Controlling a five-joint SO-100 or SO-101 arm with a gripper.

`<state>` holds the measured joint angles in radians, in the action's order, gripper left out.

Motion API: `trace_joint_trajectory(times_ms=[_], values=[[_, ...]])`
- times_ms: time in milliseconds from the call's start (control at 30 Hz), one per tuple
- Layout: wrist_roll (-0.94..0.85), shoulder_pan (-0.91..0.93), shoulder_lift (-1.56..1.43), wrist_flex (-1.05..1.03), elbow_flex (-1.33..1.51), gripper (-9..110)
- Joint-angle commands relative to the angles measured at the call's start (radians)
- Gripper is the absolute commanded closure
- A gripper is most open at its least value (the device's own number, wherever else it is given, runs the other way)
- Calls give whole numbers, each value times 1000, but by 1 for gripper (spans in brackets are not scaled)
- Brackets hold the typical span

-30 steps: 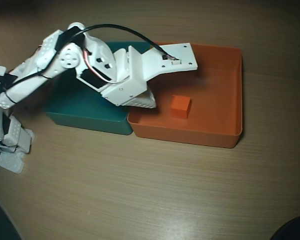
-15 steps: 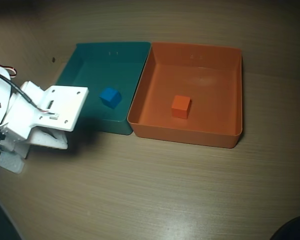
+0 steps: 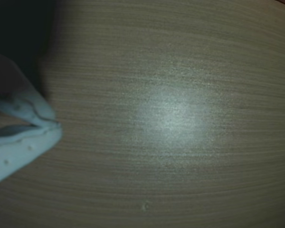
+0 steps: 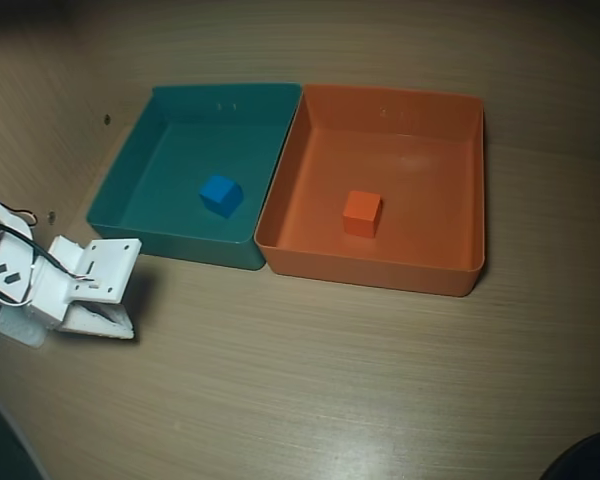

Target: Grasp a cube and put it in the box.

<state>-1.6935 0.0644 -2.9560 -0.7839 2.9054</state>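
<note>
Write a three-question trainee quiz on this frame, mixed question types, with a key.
1. True or false: the orange cube lies inside the orange box.
2. What sits in the teal tray? A) a blue cube B) nothing C) the gripper
3. In the wrist view, what fills the area beyond the gripper's fingers?

Key: 1. True. 2. A. 3. Bare wooden table; no cube or box shows there.
</note>
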Motion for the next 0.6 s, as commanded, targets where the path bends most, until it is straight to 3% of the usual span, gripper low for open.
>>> trace_joint_trajectory(times_ms=[0, 267, 567], values=[[-5, -2, -117, 26, 49, 107], [-20, -2, -391, 29, 264, 107], [-15, -3, -399, 21, 268, 107]])
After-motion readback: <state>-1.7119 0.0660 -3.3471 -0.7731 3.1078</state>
